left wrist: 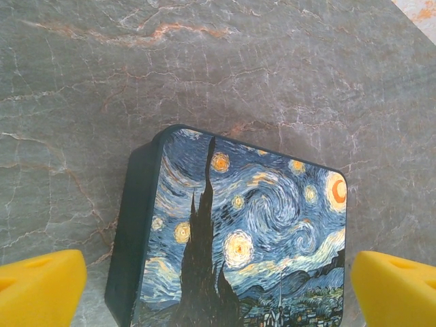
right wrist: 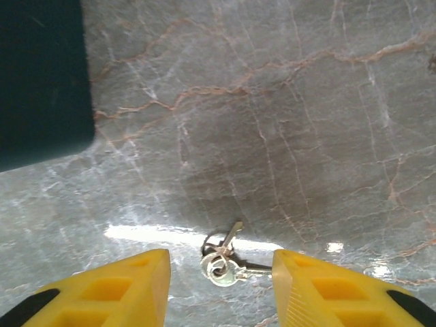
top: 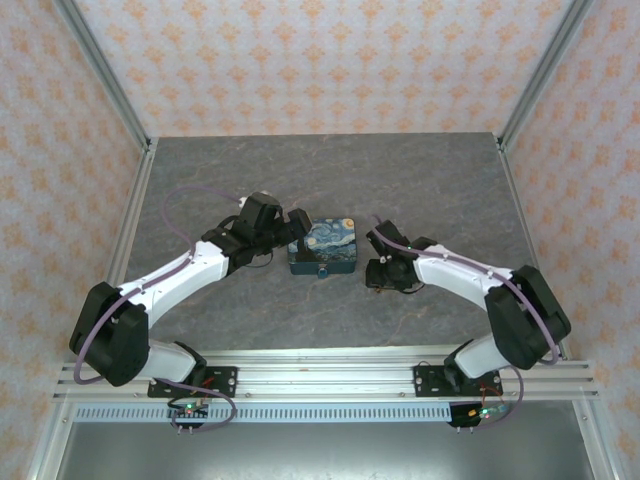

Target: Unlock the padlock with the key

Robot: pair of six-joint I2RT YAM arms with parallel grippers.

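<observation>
Two small silver keys on a ring lie flat on the grey marbled table. My right gripper is open just above them, one yellow finger on each side of the bunch. In the top view that gripper points down just right of the swirl-print box. A tiny dark piece, seemingly the padlock, hangs on the box's near teal side, too small to make out. My left gripper is open at the box's left end; its yellow fingers straddle the painted lid.
The box's dark teal side fills the upper left corner of the right wrist view, a short way from the keys. Aluminium frame posts and patterned walls bound the table on three sides.
</observation>
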